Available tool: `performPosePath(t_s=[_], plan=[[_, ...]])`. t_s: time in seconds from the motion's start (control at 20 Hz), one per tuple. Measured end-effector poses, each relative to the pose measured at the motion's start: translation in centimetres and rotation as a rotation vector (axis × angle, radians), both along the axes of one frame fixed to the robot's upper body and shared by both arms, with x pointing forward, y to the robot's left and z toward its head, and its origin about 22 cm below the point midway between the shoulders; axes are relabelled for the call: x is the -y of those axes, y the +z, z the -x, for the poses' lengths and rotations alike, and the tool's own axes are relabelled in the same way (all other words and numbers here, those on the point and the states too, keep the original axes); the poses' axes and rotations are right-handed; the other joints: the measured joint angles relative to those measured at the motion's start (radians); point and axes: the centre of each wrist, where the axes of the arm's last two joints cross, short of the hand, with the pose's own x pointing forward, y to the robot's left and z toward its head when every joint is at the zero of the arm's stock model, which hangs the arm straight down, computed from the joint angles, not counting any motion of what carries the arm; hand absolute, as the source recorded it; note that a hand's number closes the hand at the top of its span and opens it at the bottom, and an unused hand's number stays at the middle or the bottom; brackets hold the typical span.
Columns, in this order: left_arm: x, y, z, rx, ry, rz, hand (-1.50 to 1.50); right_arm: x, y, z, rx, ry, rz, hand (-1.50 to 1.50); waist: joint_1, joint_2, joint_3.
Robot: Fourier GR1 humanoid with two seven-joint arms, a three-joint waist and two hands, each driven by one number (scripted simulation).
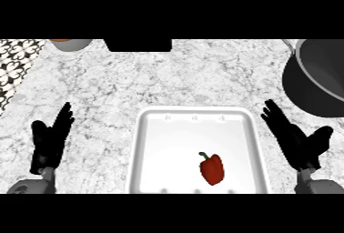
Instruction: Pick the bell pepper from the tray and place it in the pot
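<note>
Right hand (299,141) spread and empty beside the tray (144,150); left hand (50,139) likewise open, to the left of the tray. Red pepper (212,169) lying alone in the tray's near right part. Pot (316,79) at the worktop's far right, contents unseen. Best approached from above with the right hand, closing round the pepper's body.

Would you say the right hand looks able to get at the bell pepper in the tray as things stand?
Probably yes. The right hand is open just beside the tray, and the bell pepper lies uncovered in the near right part, with nothing between them but the tray's low rim.
</note>
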Motion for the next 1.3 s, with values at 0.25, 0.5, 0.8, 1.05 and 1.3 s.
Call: performPosePath(t_s=[0.25, 0.5, 0.8, 1.05, 1.3], plan=[[0.9, 3.7, -2.3, 0.173, -0.031, 0.015, 0.00, -1.7, 3.8, -3.9, 0.213, 0.188, 0.025, 1.50, 0.019, 0.010, -0.007], [2.7, 7.3, -4.2, 0.297, -0.089, 0.067, 0.00, -2.1, 6.7, -6.4, 0.473, 0.344, 0.296, -1.50, 0.041, 0.010, -0.012], [3.3, 9.4, -4.4, 0.342, -0.088, 0.101, 0.00, -2.0, 3.8, -7.5, 0.696, 0.459, 0.256, -1.50, 0.022, 0.016, -0.010], [3.0, 10.1, -3.8, 0.343, -0.070, 0.109, 0.00, -1.6, 6.1, -8.5, 0.744, 0.602, 0.296, -1.50, 0.003, 0.012, -0.011], [2.4, 9.9, -3.3, 0.346, -0.060, 0.107, 0.00, -2.8, 9.5, -8.9, 0.649, 0.819, 0.471, -1.50, -0.004, 0.008, -0.013]])
